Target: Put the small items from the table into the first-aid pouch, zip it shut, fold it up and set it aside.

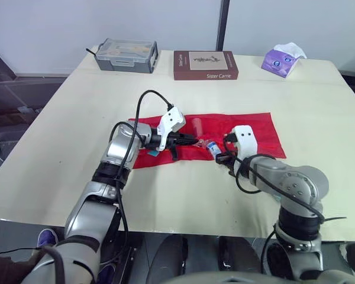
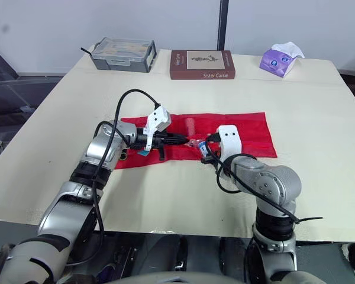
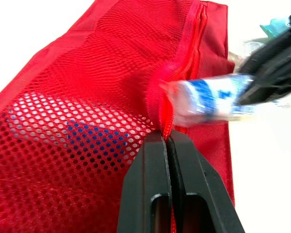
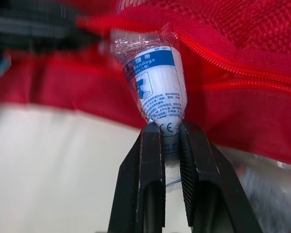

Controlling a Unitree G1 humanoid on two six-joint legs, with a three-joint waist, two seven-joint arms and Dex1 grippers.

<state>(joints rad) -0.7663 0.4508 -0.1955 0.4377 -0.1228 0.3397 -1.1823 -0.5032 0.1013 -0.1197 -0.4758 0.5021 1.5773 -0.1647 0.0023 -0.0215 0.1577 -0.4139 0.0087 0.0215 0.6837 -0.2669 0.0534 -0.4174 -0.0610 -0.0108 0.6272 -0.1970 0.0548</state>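
- Right gripper (image 4: 163, 128): clenched on the tail of the bandage (image 4: 154, 73), a wrapped white roll with blue print. Nose of roll aims toward 11 o'clock, at the pouch (image 1: 248, 127).
- Left gripper (image 3: 167, 138): pinched tight on the zip edge of the mesh pocket (image 3: 87, 82), lifting the lip so the mouth gapes.
- Pouch: red, spread flat at centre of table (image 1: 77, 106), unzipped and unfolded. One white-and-blue pack (image 3: 63, 131) lies behind the mesh.
- Bandage, location: at the pouch's 6 o'clock edge, nose touching the raised lip, body not yet inside.
- Step in hand (judged): loading items. Zipping, folding and setting aside all remain.
- Next move (judged): push the roll through the gap with the lip held up, letting go only once the roll is past the zip. The loose wrapper may snag on the teeth.
- Far edge, well apart from the pouch: case (image 1: 127, 55) at 11 o'clock, book (image 1: 205, 65) at 12, tissues (image 1: 279, 61) at 1.
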